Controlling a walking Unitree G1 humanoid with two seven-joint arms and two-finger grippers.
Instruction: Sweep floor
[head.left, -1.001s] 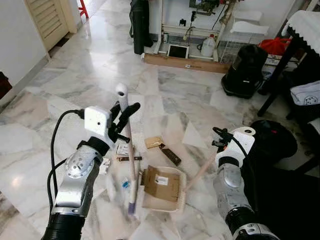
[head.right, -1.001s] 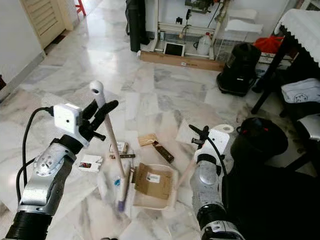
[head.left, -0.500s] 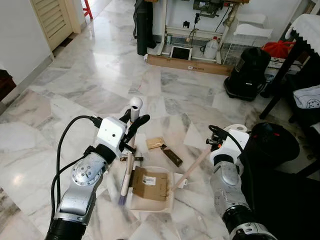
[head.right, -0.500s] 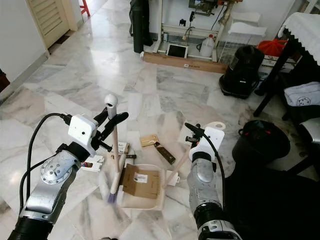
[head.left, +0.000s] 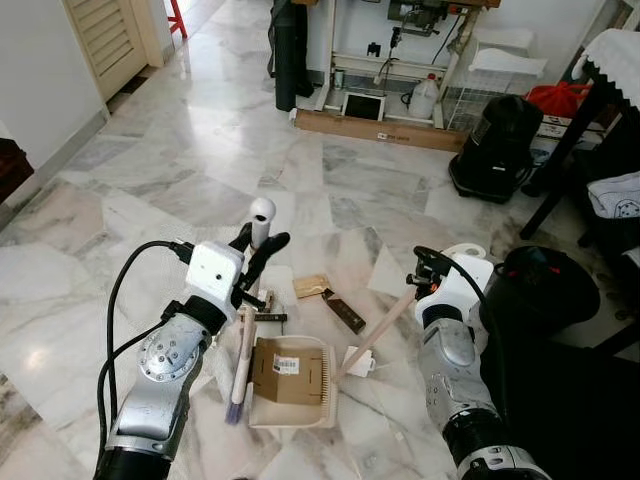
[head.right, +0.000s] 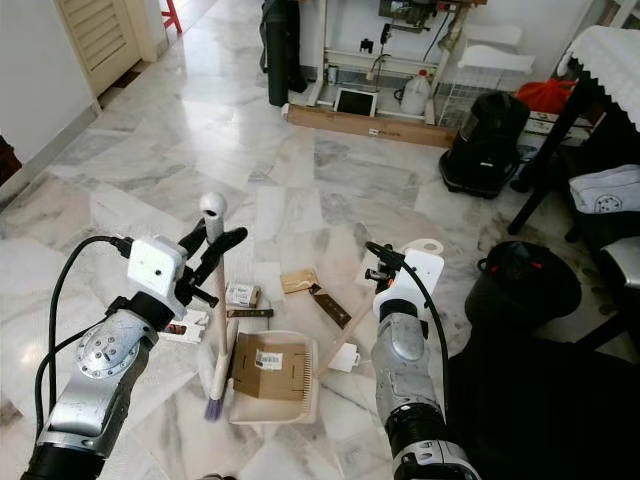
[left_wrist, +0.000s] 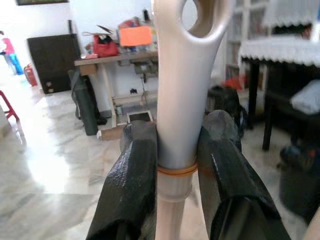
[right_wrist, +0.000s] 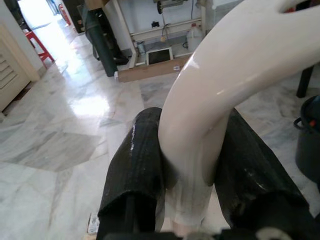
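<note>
Left end effector (left_wrist: 177, 170) clenched on broom (head.left: 245, 340) handle, right end effector (right_wrist: 192, 165) grasping dustpan (head.left: 290, 385) handle; cardboard scrap (head.left: 280, 372) lies in the dustpan

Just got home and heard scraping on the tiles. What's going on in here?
The robot is sweeping litter off the marble floor. Its left hand is shut on the broom, bristles down beside the dustpan. Its right hand grips the dustpan's long handle. A piece of cardboard already lies in the pan. A brown wrapper and a few small packets lie on the floor just beyond it.
</note>
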